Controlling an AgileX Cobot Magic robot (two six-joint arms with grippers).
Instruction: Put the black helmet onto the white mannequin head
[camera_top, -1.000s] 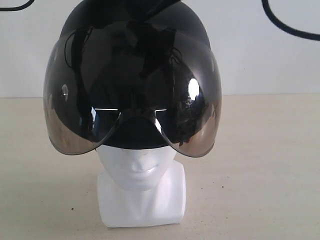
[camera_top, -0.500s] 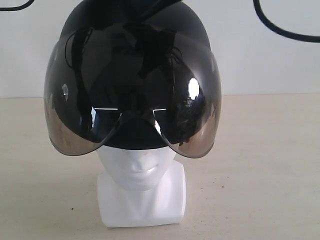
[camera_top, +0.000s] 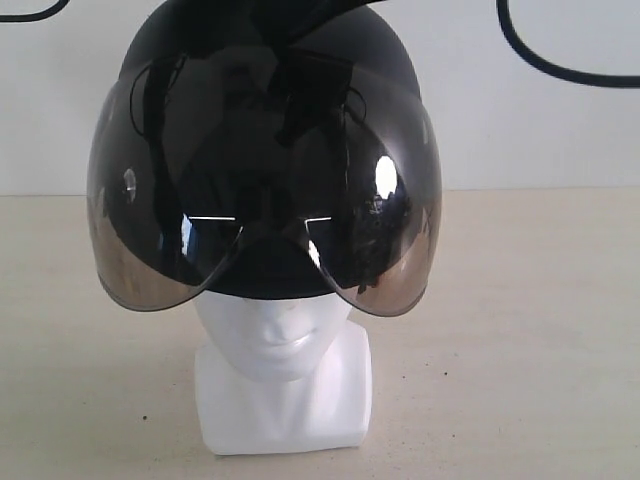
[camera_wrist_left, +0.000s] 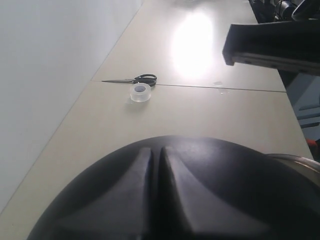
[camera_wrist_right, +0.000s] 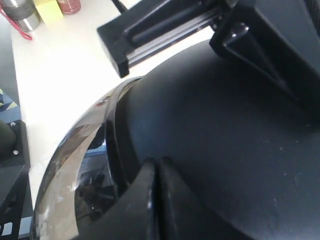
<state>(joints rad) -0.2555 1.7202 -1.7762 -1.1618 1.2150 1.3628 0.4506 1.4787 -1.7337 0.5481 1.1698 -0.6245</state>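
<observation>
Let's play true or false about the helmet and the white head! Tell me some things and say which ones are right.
1. The black helmet sits on top of the white mannequin head. True.
2. The visor hides the head's mouth. False: the mouth and chin show below the visor's edge.
3. A pair of scissors lies next to a roll of clear tape on the table. True.
4. The mannequin head is lying on its side. False: it stands upright on its base.
5. The visor is bright red. False: it is dark, smoky and shiny.
</observation>
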